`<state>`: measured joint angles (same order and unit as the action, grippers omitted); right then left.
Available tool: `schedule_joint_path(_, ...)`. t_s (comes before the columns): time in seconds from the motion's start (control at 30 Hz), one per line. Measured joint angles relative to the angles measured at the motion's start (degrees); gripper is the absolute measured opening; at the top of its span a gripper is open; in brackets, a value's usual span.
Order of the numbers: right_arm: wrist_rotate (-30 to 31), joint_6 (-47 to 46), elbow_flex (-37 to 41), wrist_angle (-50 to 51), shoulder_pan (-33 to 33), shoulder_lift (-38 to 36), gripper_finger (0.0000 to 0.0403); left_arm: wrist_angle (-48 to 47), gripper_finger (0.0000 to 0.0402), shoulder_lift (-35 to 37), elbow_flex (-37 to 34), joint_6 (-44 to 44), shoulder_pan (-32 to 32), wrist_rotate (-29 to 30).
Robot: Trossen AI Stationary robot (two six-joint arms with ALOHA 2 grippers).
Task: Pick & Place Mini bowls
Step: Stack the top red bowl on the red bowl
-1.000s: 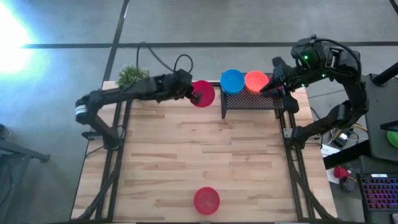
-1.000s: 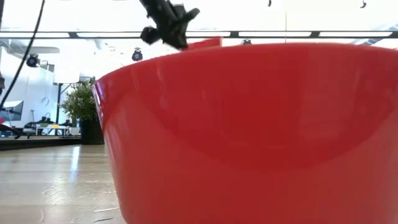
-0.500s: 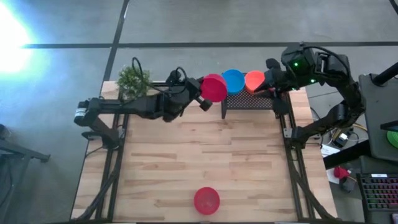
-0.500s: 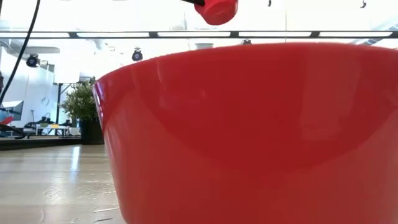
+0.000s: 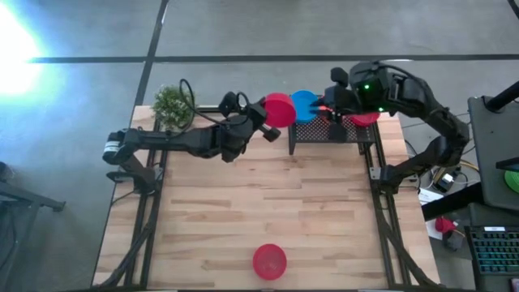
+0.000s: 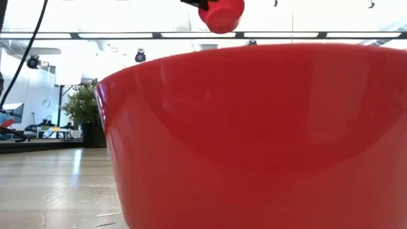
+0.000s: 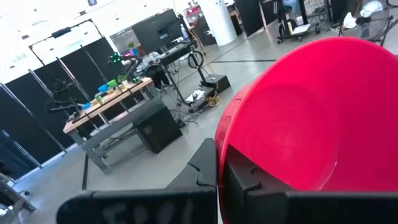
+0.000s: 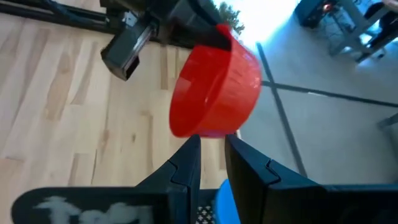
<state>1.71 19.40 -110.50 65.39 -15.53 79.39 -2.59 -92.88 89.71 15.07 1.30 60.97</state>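
1. The tabletop (image 5: 259, 186) is carrying a black rack (image 5: 328, 131) at its far edge.
2. The left jaws (image 5: 265, 123) are gripping the red bowl (image 5: 278, 109) by its rim, holding it tilted in the air just off the rack's left end.
3. The right jaws (image 5: 327, 109) are hanging over the rack, slightly parted, with nothing visible between them.
4. The blue bowl (image 5: 304, 103) is sitting between the red bowl and the right jaws, so the rack lies rightward.
5. A front bowl (image 5: 269, 261) is waiting at the near edge.

- A robotics lab or workshop in an open industrial hall.
- Grey concrete floor (image 5: 243, 32) with dark lines beyond the wooden tabletop (image 5: 259, 203).
- Workbench (image 7: 109, 102) loaded with equipment, black partition panels (image 7: 56, 74), cables on the floor.
- Ceiling strip lights (image 6: 95, 35).
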Motion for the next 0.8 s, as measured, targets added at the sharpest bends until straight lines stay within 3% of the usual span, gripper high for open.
schedule_joint_path(0.23, 0.0, -1.1, 4.4, -6.0, 0.0, 0.3, 0.0083, 0.7, 0.0, 0.0, 0.2, 1.9, 0.1, 0.0)
schedule_joint_path(0.57, 0.1, -0.6, 9.8, -15.7, 0.0, 0.3, 0.0143, 1.0, 0.0, 0.0, 0.2, 2.8, 0.1, 0.0)
schedule_joint_path(0.8, 6.0, -3.2, 10.4, -16.8, 0.0, 1.0, 0.0155, 1.5, 0.0, -0.1, 0.2, 3.5, 0.0, -0.1)
